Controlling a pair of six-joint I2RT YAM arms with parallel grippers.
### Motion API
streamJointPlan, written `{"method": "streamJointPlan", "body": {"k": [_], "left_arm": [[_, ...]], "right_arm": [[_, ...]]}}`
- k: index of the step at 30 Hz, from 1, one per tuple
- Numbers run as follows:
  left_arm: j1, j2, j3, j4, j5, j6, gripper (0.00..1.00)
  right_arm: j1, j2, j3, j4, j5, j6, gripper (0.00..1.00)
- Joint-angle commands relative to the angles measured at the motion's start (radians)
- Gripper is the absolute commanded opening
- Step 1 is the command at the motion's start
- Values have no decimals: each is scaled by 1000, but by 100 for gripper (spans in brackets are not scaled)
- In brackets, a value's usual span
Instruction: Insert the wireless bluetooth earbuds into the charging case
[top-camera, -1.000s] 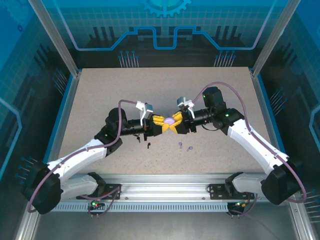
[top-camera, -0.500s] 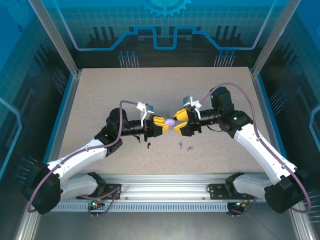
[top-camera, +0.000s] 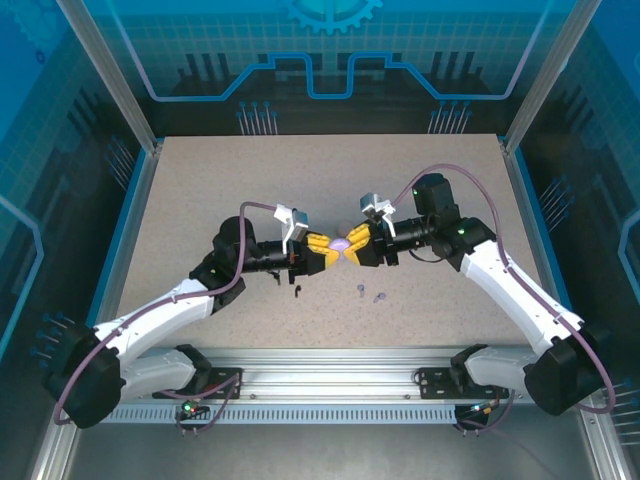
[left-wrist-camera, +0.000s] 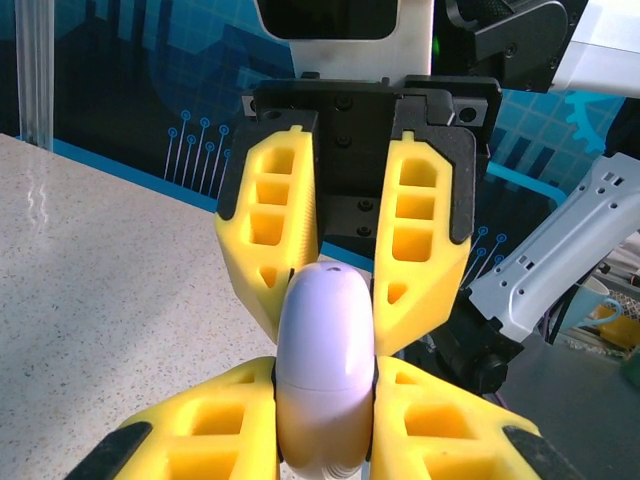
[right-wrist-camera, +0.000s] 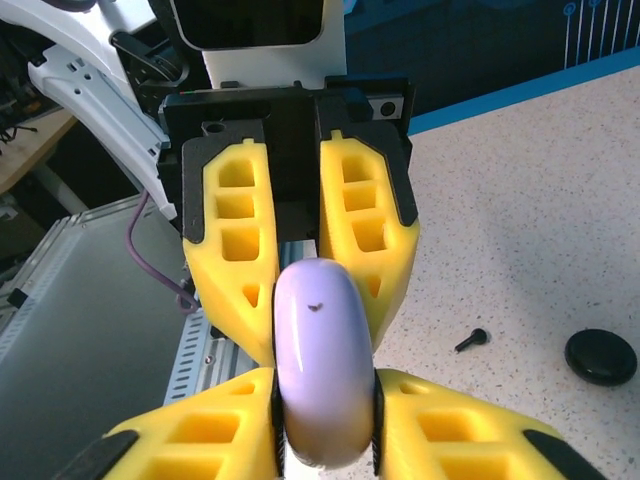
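Since half a second ago the right gripper has narrowed its jaws and moved in from the right. The lilac charging case is a smooth, rounded oval with a faint seam, held above the table at mid-scene between both grippers. Two lilac earbuds lie on the table just near of it, slightly right; two black earbuds lie to the near left. The table is speckled beige, fenced by aluminium posts and blue circuit-patterned panels. The left gripper is clamped on the case's left end; the right gripper's yellow fingers press its right end from both sides.
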Motion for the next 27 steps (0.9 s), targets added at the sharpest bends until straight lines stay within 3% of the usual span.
{"method": "streamJointPlan", "body": {"k": [1,5,10,20,27], "left_arm": [[-7,-18,4,14,3,24,18],[-9,-13,-2,14,14,30,38],[-11,0,-5,12,25,34,45],[-19,34,12,7,36,35,47],[-22,36,17,13,32,33,41]], "right_arm": [[11,0,33,-17,-30,-5,24],[11,-1,34,-8,-36,-1,23],[11,-6,35,1,-39,7,23],[12,-8,34,9,-42,16,23],[15,0,33,3,-36,12,24]]}}
